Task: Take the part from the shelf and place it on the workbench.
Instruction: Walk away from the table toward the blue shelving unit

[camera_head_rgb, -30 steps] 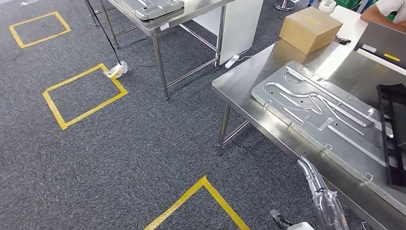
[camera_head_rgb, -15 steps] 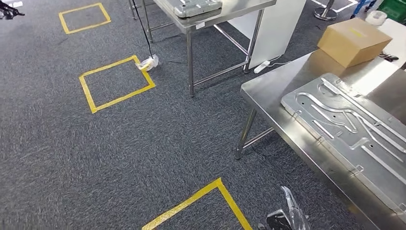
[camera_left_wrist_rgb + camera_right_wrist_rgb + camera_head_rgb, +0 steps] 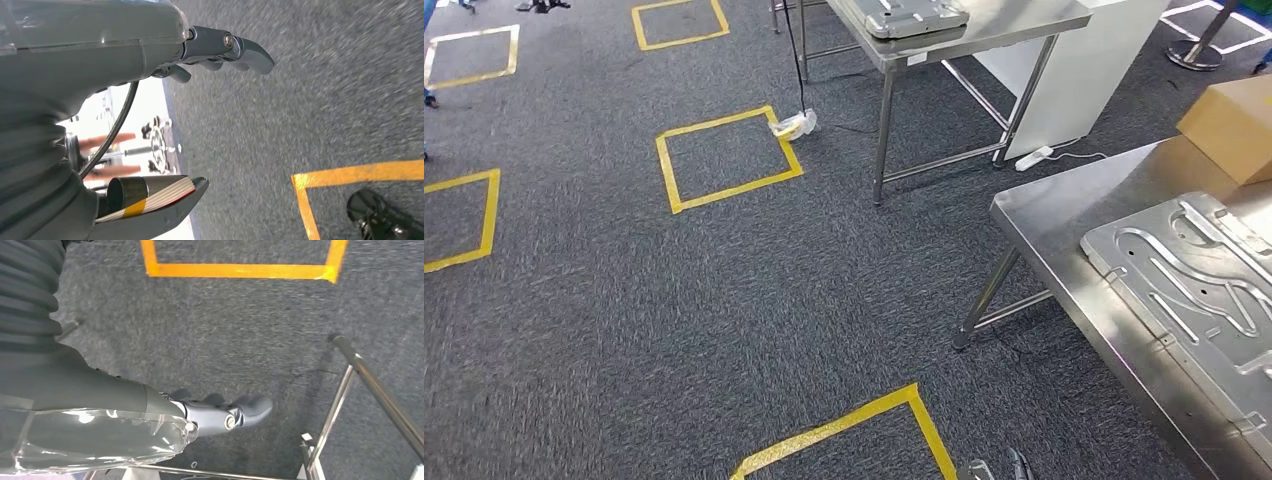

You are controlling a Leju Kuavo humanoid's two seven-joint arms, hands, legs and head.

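Note:
A stamped silver metal part [image 3: 1194, 290] lies flat on the steel workbench [image 3: 1064, 215] at the right of the head view. A second grey metal part [image 3: 914, 15] rests on a farther steel table [image 3: 1014, 30] at the top. My left hand [image 3: 150, 50] hangs over the carpet with its fingers [image 3: 240, 47] and thumb [image 3: 165, 210] apart and nothing between them. My right hand [image 3: 215, 417] also hangs low beside a steel table leg [image 3: 370, 385], fingers stretched out and holding nothing.
A cardboard box [image 3: 1234, 125] sits on the workbench's far end. A white panel [image 3: 1084, 80] and a power strip [image 3: 1034, 157] stand between the two tables. Yellow tape squares [image 3: 729, 160] mark the grey carpet, one with a crumpled wrapper [image 3: 794, 125] at its corner.
The whole picture has slid to the right, so the camera has turned left. My right arm, seen by the workbench edge a second ago, has sunk to the bottom edge.

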